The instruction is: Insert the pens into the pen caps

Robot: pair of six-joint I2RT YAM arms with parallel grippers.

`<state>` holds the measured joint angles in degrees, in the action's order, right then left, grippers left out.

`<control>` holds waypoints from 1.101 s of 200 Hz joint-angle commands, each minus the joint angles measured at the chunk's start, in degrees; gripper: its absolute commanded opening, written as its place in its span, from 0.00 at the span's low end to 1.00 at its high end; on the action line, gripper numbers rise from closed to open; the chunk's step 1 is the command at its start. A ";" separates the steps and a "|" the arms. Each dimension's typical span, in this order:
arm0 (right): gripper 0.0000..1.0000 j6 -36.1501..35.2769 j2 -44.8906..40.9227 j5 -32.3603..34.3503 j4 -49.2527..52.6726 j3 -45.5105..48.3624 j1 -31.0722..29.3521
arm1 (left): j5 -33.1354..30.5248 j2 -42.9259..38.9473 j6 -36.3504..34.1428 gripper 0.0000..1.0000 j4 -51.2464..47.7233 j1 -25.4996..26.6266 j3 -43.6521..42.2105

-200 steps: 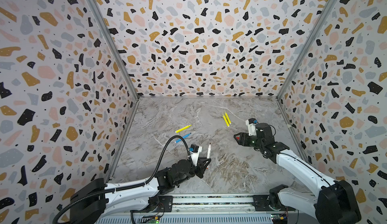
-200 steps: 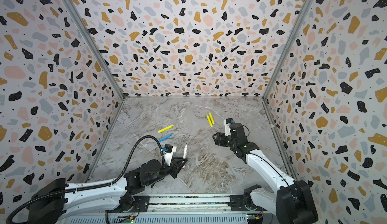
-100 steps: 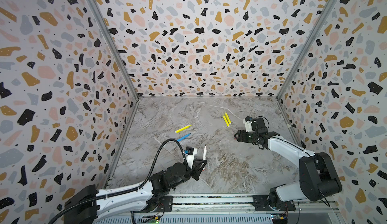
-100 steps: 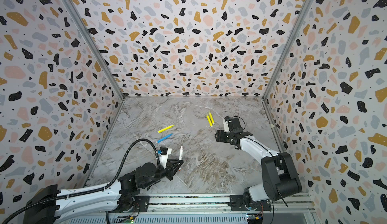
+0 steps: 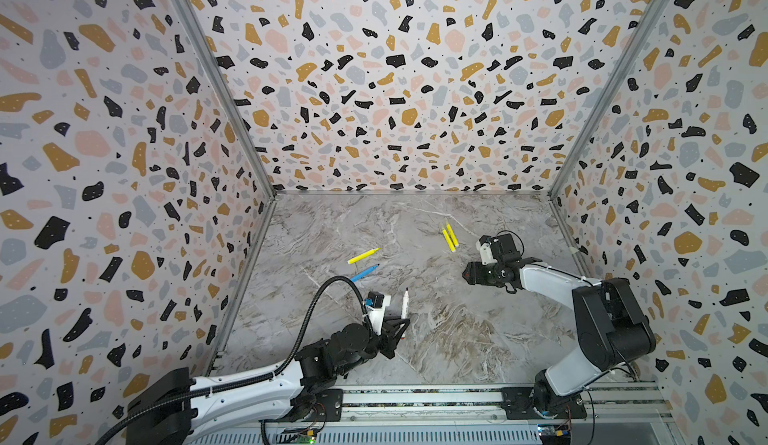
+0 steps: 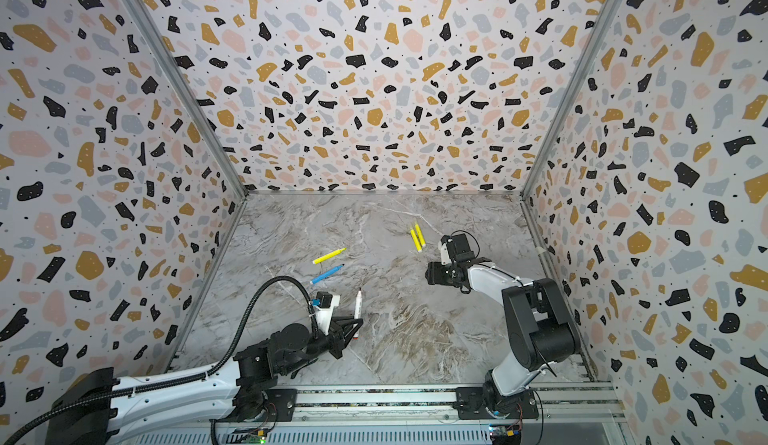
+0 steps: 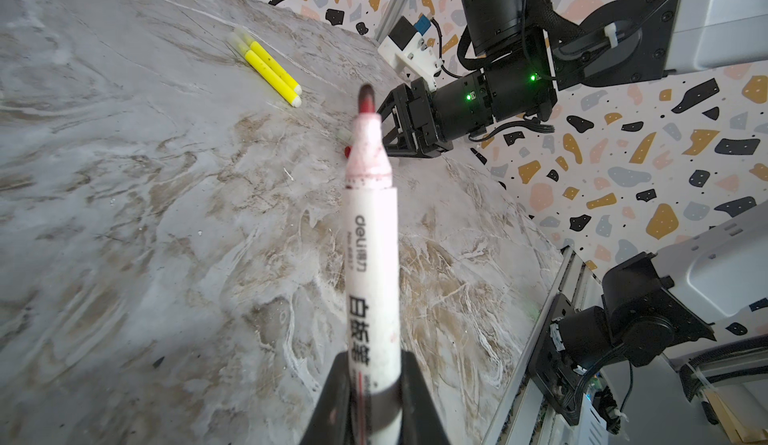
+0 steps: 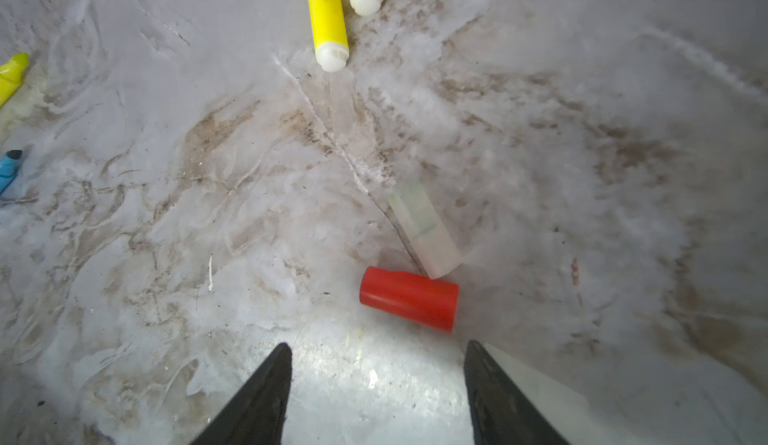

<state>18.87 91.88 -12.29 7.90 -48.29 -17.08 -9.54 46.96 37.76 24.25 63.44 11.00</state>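
Two left fingers [image 7: 332, 401] clamp white pen [image 7: 370, 256]; right fingers [image 8: 257, 401] gape near the red cap [image 8: 409, 297].

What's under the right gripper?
Stubby red cap lying on its side ahead of the open right gripper, pale clear cap touching it. In the left wrist view the white-barrelled marker hides most of the red cap.

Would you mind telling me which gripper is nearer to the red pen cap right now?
Right. The right gripper hangs just short of the red cap, which lies ahead of its open jaws. The left gripper, shut on the white pen, is much farther off, toward the front left.
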 commanded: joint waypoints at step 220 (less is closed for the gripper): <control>0.62 0.46 -3.70 -5.91 2.43 -7.30 -7.40 | -1.85 1.16 -0.93 0.00 0.54 0.11 1.42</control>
<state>21.06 89.71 -21.23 6.81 -51.37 -24.80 -10.11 48.84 37.69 23.99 63.44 11.00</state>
